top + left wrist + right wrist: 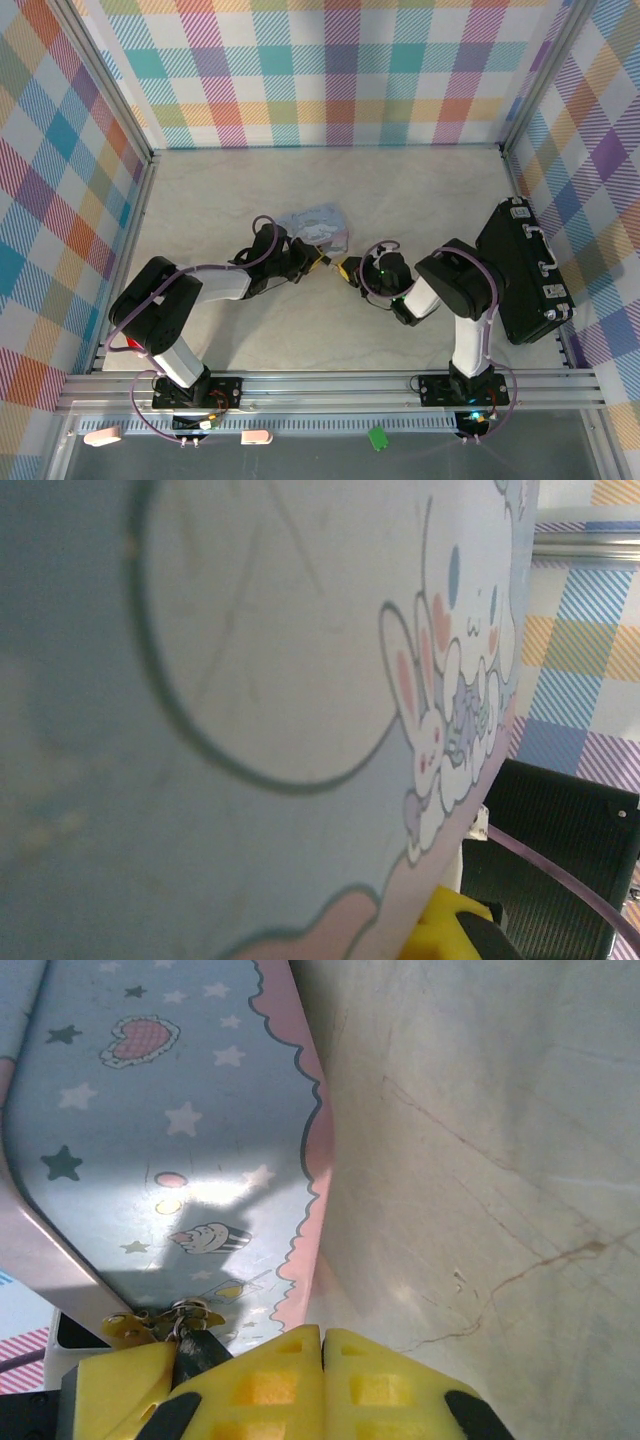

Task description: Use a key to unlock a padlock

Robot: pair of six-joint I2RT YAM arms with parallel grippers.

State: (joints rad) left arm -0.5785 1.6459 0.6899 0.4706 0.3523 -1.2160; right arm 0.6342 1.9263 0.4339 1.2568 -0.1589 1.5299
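Unlocking isn't done yet: the padlock hangs at the tin's latch. Your right gripper has jaws pressed together beside it; whether they pinch the key is unclear. You cannot tell the state of the left gripper's jaws.

Dark padlock — tiny, at tin clasp

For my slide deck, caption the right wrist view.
Right tool, closed, beside the pink-trimmed edge of a pale-blue star-printed tin, marbled tabletop to the right.
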